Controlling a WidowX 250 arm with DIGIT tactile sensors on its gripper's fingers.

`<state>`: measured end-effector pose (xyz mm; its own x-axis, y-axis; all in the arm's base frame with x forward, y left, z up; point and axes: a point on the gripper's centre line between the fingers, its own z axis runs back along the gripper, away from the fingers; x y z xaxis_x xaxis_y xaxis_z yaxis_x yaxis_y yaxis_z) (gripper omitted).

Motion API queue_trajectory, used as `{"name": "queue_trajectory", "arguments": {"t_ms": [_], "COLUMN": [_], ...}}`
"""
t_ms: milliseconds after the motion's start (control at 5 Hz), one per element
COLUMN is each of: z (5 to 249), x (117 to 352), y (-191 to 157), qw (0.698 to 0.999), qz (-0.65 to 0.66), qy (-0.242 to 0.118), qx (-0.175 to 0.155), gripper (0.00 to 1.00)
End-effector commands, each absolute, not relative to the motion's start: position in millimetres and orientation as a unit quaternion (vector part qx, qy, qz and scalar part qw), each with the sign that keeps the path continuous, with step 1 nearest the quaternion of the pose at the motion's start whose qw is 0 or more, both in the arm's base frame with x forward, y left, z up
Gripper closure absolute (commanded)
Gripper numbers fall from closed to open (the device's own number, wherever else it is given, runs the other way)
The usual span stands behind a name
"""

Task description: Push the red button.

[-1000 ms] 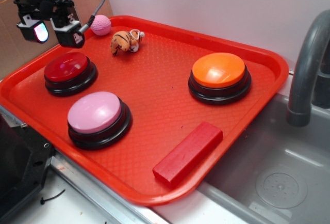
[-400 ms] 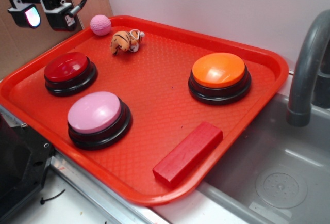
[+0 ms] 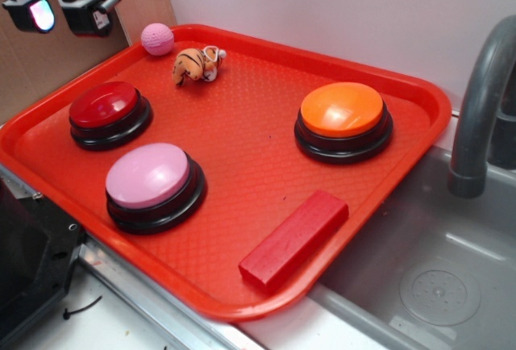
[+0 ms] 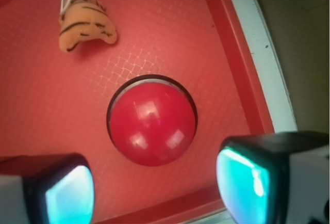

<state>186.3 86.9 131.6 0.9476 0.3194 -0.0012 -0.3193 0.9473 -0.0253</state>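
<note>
The red button [image 3: 105,106], a glossy dark-red dome on a black base, sits at the left of the red tray [image 3: 242,156]. In the wrist view the red button [image 4: 152,124] lies below and between the two fingers. My gripper [image 3: 60,13] hangs high above the red button, well clear of it. Its two black fingers with lit pads [image 4: 242,185] stand wide apart and hold nothing.
On the tray are a pink-domed button [image 3: 150,179], an orange-domed button [image 3: 342,113], a red block [image 3: 295,238], a tiger toy [image 3: 196,64] and a pink ball [image 3: 157,39]. A sink [image 3: 435,277] and grey faucet [image 3: 480,108] are on the right. Brown board behind the gripper.
My gripper has risen a little, straight up, above the red button. Nothing on the tray moved.
</note>
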Motion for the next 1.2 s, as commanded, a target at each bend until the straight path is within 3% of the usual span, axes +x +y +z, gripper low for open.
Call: {"name": "queue_trajectory", "arguments": {"t_ms": [0,1000], "z": [158,198], "x": [188,167], "y": [90,90], "qw": [0.986,0.984], "qz": [0.165,0.171], "qy": [-0.016,-0.054], "qx": [-0.002,-0.004], "gripper": [0.00,0.00]}}
